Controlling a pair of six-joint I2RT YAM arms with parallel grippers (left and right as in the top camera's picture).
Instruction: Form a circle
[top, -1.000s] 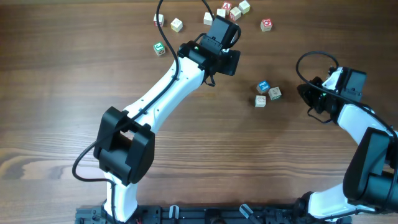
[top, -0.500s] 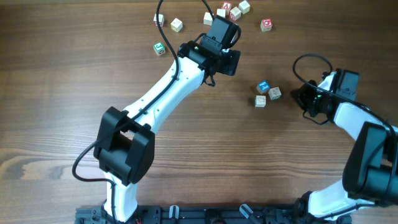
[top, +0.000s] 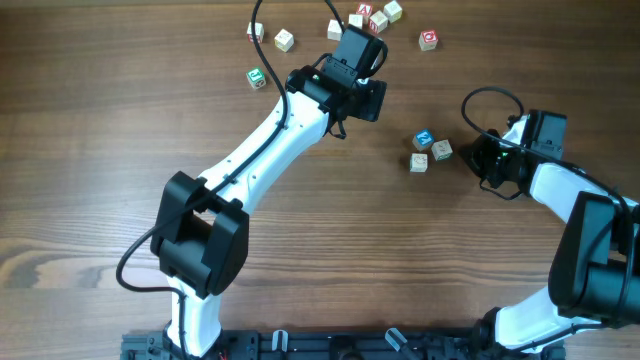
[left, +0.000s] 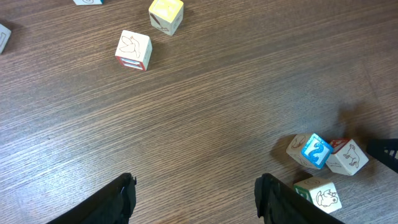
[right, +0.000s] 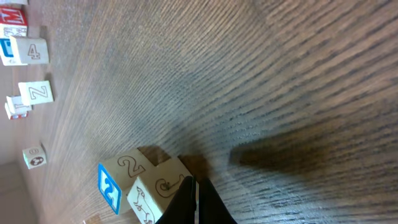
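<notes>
Right wrist view: right pincer (right: 196, 202) closed, tip just beside pale cube (right: 152, 191).

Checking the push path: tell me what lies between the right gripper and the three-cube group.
Nothing: in the right wrist view the shut right gripper sits right at the three-cube group, no gap visible.

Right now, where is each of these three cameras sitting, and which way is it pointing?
Overhead: fixed above the table, facing straight down; shows the left arm and right arm, both white, and scattered cubes.
Left wrist: on the left arm, tilted down across the wood; the two dark fingers of the open left hand frame the bottom edge.
Right wrist: low over the table, facing the three-cube group; the shut right hand pokes in from below.
Shared: all three views show the blue-faced cube.
</notes>
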